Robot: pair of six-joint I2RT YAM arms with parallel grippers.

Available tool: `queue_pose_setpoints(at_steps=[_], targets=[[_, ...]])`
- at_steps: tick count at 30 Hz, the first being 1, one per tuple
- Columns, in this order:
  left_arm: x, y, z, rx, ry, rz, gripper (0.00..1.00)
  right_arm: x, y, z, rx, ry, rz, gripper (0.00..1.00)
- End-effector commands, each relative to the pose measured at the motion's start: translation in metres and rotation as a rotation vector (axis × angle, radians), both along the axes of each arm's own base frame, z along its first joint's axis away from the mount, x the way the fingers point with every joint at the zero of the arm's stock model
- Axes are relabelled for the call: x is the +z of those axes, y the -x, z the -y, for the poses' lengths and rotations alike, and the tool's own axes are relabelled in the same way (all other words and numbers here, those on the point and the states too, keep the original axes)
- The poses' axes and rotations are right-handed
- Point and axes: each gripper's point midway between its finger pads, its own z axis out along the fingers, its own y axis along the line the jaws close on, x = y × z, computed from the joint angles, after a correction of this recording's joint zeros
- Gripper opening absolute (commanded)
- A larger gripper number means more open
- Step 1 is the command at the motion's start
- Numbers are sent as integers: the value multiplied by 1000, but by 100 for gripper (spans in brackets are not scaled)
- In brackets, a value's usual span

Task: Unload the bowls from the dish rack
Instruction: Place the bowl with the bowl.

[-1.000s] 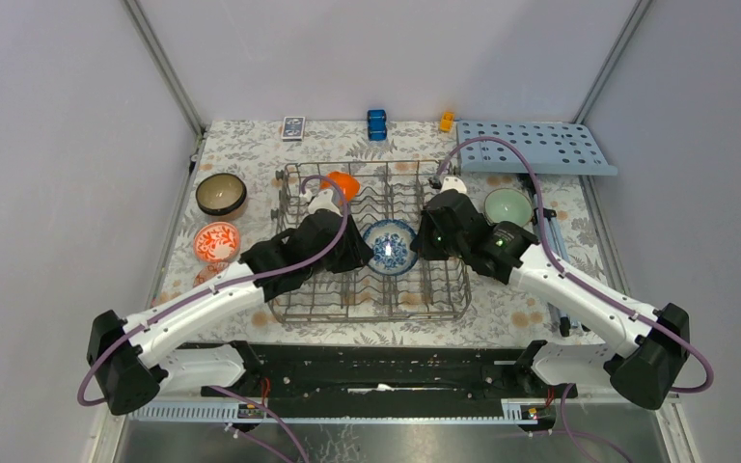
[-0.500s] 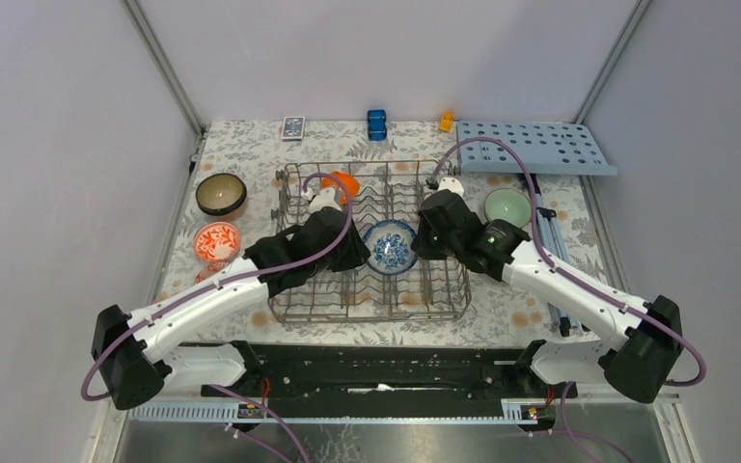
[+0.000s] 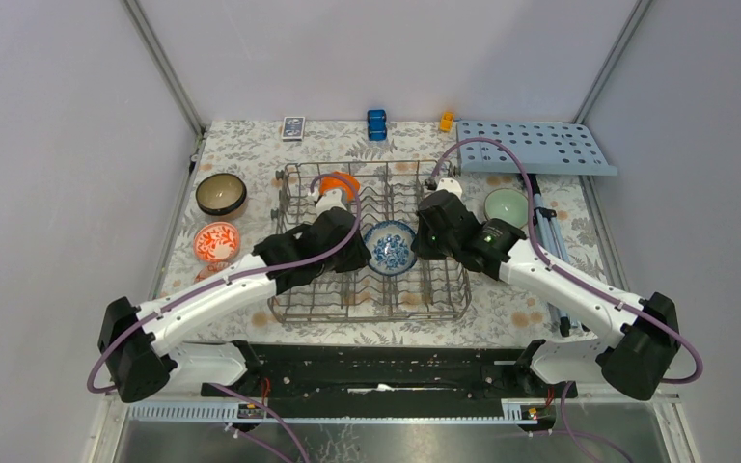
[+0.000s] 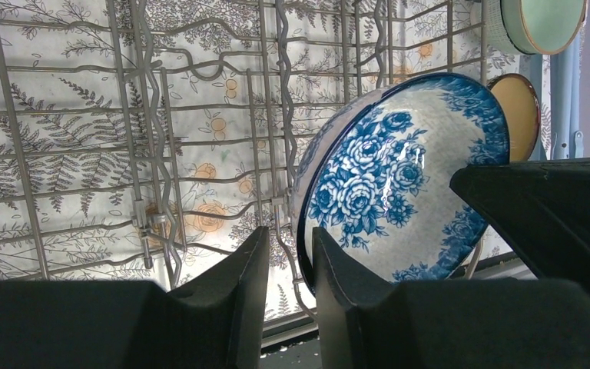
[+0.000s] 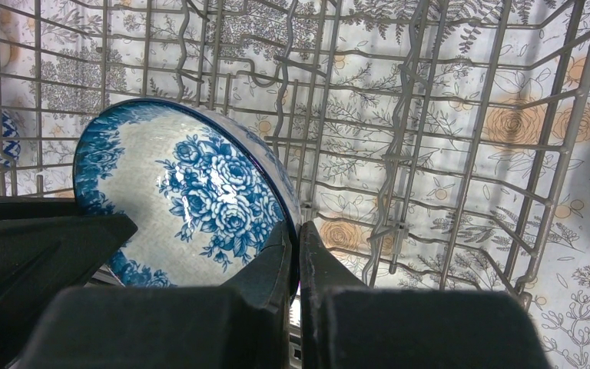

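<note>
The grey wire dish rack (image 3: pixel 301 289) stands mid-table. A blue-and-white bowl (image 3: pixel 389 248) is held up above it. My right gripper (image 5: pixel 293 227) is shut on that bowl's (image 5: pixel 184 200) right rim. My left gripper (image 4: pixel 290 234) is open, its fingers straddling the bowl's (image 4: pixel 399 192) left rim without pinching it. An orange bowl (image 3: pixel 345 182) sits at the rack's back left. Outside the rack are a pale green bowl (image 3: pixel 507 205) on the right, and a dark brown bowl (image 3: pixel 221 194) and a red-and-white bowl (image 3: pixel 216 241) on the left.
A light-blue board with holes (image 3: pixel 535 147) lies at the back right. A card box (image 3: pixel 292 127), a blue block (image 3: pixel 377 123) and a small orange item (image 3: pixel 446 121) line the far edge. Rack tines (image 5: pixel 407 154) stand below both grippers.
Both arms edged slightly lower over the rack around the blue-and-white bowl. The bowl has barely shifted.
</note>
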Motion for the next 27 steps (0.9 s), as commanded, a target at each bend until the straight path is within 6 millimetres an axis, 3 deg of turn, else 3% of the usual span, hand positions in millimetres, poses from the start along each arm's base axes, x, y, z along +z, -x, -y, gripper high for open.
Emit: queue_pose_setpoints(at_steps=[1,13,20,25,26,27], targets=[[20,-9,8,4,31,52,29,32,-16,-11,-39,-95,72,0],[15,-9,12,-8,24,47,21,31,-15,-14,-33,-105,63,0],[14,-8,11,-10,22,46,0,28,-12,-16,-19,-110,51,0],[14,-8,9,-5,24,51,0,32,-10,-19,2,-129,51,0],[15,-8,7,0,22,56,0,34,-8,-20,11,-138,51,2],[17,-9,6,6,24,63,0,36,-7,-22,24,-143,51,12]])
